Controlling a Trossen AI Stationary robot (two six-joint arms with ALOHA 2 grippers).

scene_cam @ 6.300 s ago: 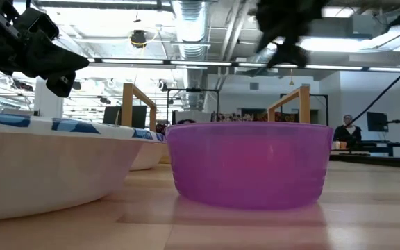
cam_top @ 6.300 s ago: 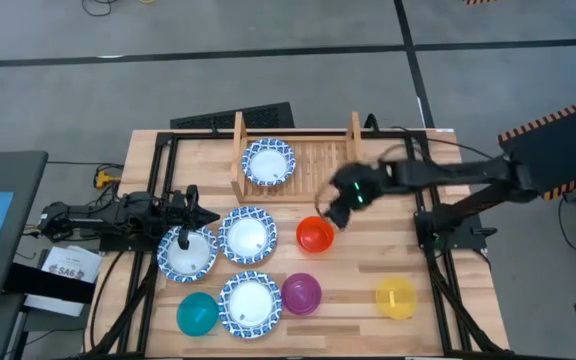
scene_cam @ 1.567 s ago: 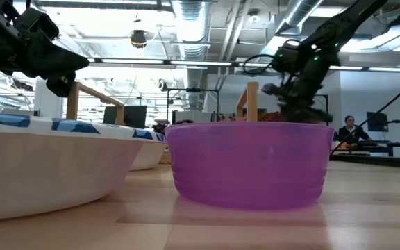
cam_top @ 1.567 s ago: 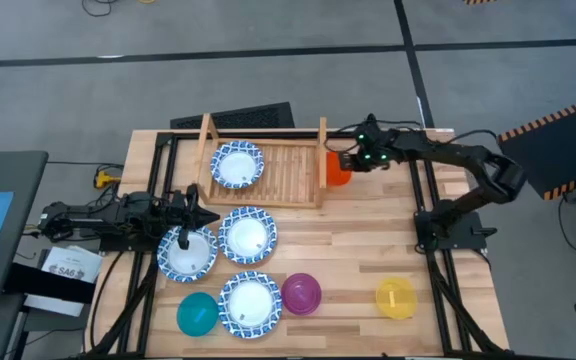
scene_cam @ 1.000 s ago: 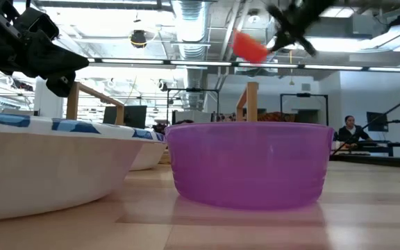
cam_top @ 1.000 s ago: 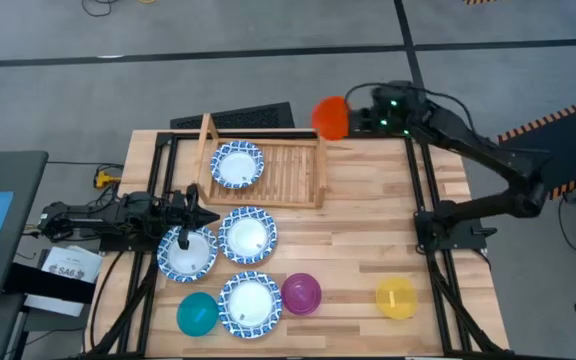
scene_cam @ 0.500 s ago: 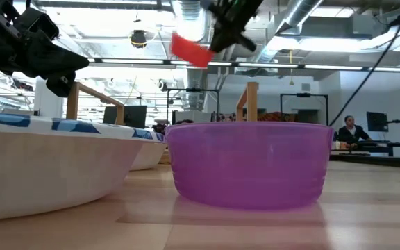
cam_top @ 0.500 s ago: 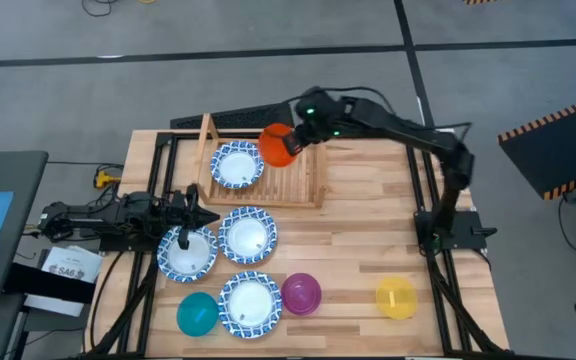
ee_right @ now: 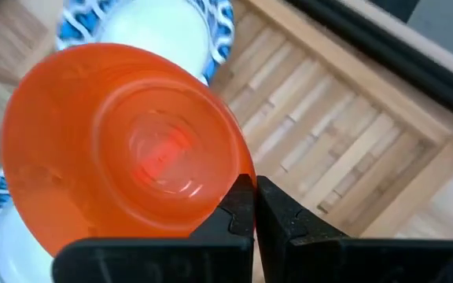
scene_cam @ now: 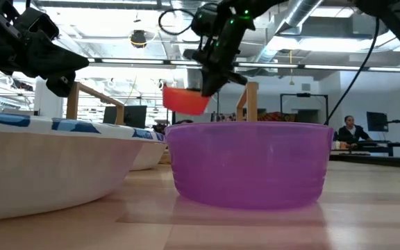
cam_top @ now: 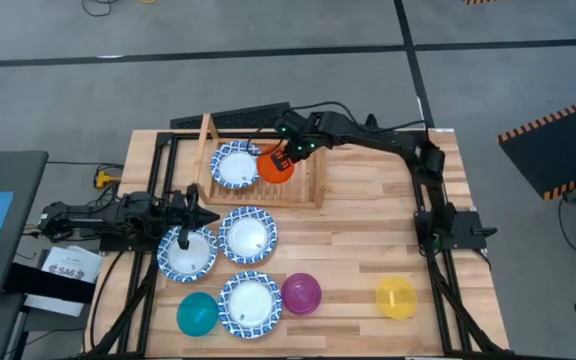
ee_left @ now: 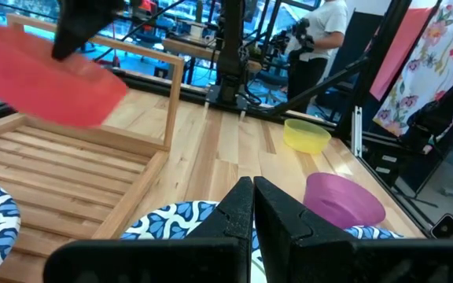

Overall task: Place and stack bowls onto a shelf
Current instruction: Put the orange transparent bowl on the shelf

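Right gripper [cam_top: 286, 158] clamped on the rim of the orange bowl [cam_top: 274, 166], held over the shelf [cam_top: 303, 175] just beside the one patterned bowl [cam_top: 235, 165] already lying on its slats. Seen from above: three more patterned bowls [cam_top: 247, 236] out on the table [cam_top: 368, 240] in front of the shelf, with the teal bowl [cam_top: 197, 313], purple bowl [cam_top: 301, 293] and yellow bowl [cam_top: 396, 298] near the front edge — none of them stacked yet. Left gripper [cam_top: 192, 222] shut on nothing, parked above the leftmost patterned bowl.

From table height: orange bowl [scene_cam: 184, 98] hanging clear in the air, tilted, below the right gripper [scene_cam: 207, 85] and between the shelf's two upright boards; purple bowl [scene_cam: 249, 163] filling the foreground, a white bowl wall at the left edge.

From the left wrist: own fingers [ee_left: 234, 218] pressed together over a blue-patterned rim; orange bowl [ee_left: 52, 80] above the wooden slats [ee_left: 69, 169], not touching them; yellow bowl [ee_left: 306, 135] and purple bowl [ee_left: 344, 198] farther off.

From the right wrist: fingers [ee_right: 241, 206] pinched on the orange rim, bowl interior [ee_right: 128, 153] facing the camera, patterned bowl [ee_right: 163, 27] behind it on the slats.

Judged so far — one bowl of eight shelved, a second about to be set down, six left to move and stack.
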